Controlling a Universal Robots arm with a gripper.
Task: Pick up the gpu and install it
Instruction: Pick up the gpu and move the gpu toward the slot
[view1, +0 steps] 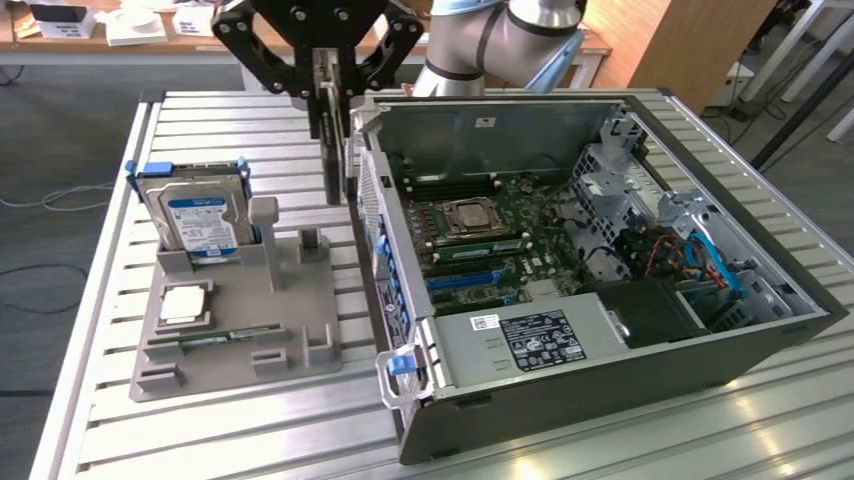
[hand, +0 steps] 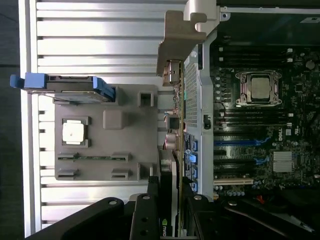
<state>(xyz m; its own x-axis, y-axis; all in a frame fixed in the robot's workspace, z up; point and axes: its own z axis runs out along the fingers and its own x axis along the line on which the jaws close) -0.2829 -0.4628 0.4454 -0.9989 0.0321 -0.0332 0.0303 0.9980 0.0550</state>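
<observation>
My gripper (view1: 330, 88) hangs over the table between the grey holder (view1: 287, 330) and the rear wall of the open computer case (view1: 601, 330), and is shut on the gpu (view1: 330, 160). The card hangs edge-on below the fingers, lifted off the holder and just outside the case. In the wrist view the gripper (hand: 170, 222) clamps the card's black cooler side, and the gpu (hand: 169, 170) stretches away to its silver end bracket (hand: 180, 35). The motherboard (hand: 260, 130) with blue and black slots lies inside the case beside the card.
The grey holder (hand: 125, 145) carries a hard drive (view1: 200, 215) in a blue-tabbed frame, a CPU (view1: 184, 303) and a RAM stick (view1: 214, 338). The case has a power supply (view1: 534, 340) at its near end. The slatted metal table (view1: 200, 430) ends close by at the exterior view's left.
</observation>
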